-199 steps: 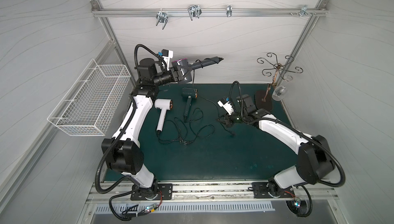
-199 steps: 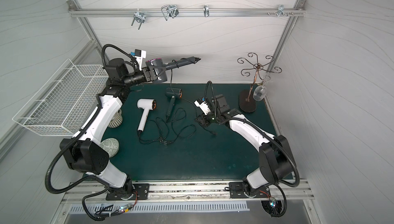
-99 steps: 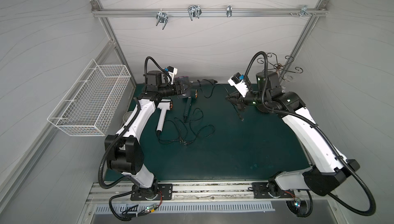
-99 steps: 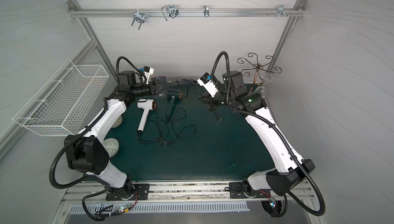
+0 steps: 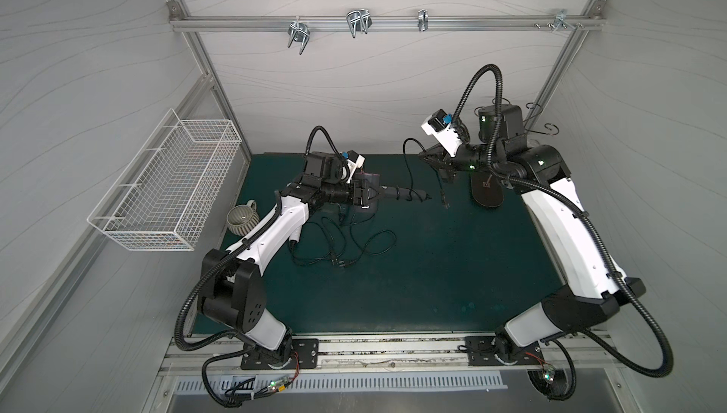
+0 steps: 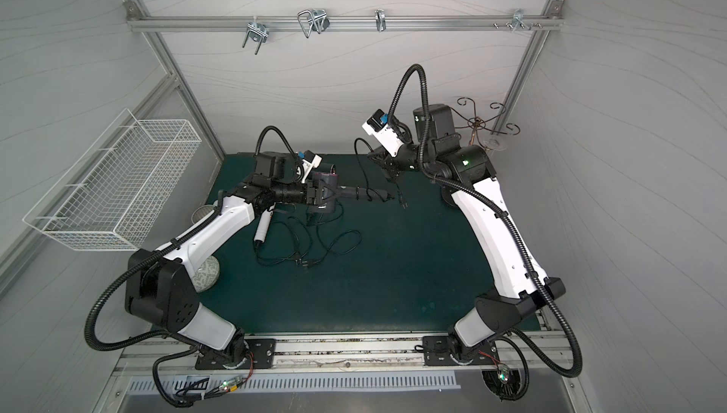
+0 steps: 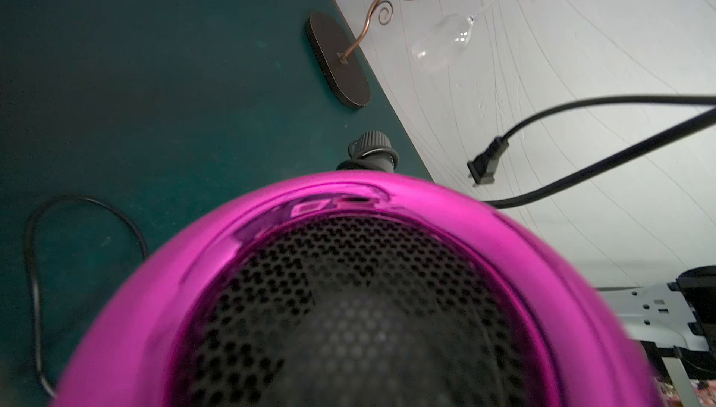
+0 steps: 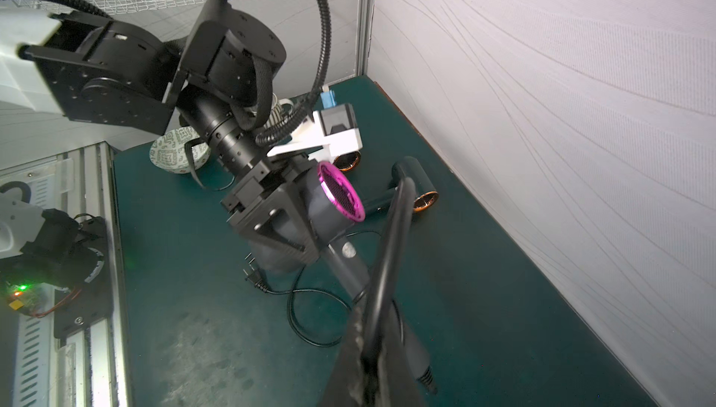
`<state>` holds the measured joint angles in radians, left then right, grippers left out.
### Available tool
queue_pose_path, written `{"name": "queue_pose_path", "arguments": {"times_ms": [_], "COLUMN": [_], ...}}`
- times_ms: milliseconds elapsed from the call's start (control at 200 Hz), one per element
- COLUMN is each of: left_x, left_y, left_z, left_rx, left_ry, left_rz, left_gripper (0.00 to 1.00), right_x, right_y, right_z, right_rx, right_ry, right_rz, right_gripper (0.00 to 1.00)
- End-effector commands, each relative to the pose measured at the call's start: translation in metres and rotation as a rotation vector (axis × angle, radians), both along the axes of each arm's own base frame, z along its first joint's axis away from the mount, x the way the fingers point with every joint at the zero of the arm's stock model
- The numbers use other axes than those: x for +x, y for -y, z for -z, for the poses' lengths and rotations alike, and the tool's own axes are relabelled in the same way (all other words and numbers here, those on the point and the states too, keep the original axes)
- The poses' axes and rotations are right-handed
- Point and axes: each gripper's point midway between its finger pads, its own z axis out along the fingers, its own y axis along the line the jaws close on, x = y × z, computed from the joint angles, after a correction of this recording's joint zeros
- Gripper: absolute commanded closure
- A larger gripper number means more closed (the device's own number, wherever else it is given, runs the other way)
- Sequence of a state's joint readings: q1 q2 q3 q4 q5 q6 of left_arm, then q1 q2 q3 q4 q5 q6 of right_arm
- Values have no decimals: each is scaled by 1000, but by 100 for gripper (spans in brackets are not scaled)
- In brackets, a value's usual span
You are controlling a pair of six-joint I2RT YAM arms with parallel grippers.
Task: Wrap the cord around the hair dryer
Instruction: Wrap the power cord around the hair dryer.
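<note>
While we grip the hair dryer (image 8: 341,195) by its body in our left gripper (image 5: 371,196), above the bench (image 5: 393,293), its handle (image 5: 389,194) points toward our right arm, with cord (image 8: 389,246) looped around it. Our right gripper (image 5: 440,166) is pinched tight on the cord, plug (image 5: 446,203) dangling below.

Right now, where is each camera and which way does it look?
Top views: high up, looking down on the green mat; left arm and right arm show.
Left wrist: looks over the pink-rimmed hair dryer toward the plug; own arm unseen.
Right wrist: looks past its fingers, shut on the cord, at the left arm.
Shared: both wrists see the hair dryer.
</note>
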<state>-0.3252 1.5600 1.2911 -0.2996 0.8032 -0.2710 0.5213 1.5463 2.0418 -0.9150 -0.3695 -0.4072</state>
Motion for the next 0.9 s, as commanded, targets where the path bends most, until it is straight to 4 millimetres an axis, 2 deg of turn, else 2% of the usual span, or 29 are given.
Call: {"name": "queue_pose_path", "arguments": {"times_ms": [0,120,240,360,450,760,895], "left_x": [-15,-43,-75,-104,-120,-137,-128], "left_y": [12,27,42,57,67,67,60], "left_z": [-30,-28,-34,-52,-69,-141,-164], "left_rx": [-39,-63,-99,-167,-227,-391,-441], "left_ry": [117,112,113,120,129,242,273], "left_rz": [83,179,289,404,475,564,548], "left_gripper": [100,100,100,100,100,100,100], "right_x": [9,32,52,70,81,111,124], "right_y": [5,10,10,5,3,16,26], "right_z": [-7,-16,-21,-13,1,52,73], "right_rx": [-64,-80,-67,-59,-42,85,146], "right_ry": [101,187,203,179,132,-105,-216], "right_rz": [-7,28,29,1,-20,-52,-34], "right_gripper": [100,100,100,100,100,100,100]}}
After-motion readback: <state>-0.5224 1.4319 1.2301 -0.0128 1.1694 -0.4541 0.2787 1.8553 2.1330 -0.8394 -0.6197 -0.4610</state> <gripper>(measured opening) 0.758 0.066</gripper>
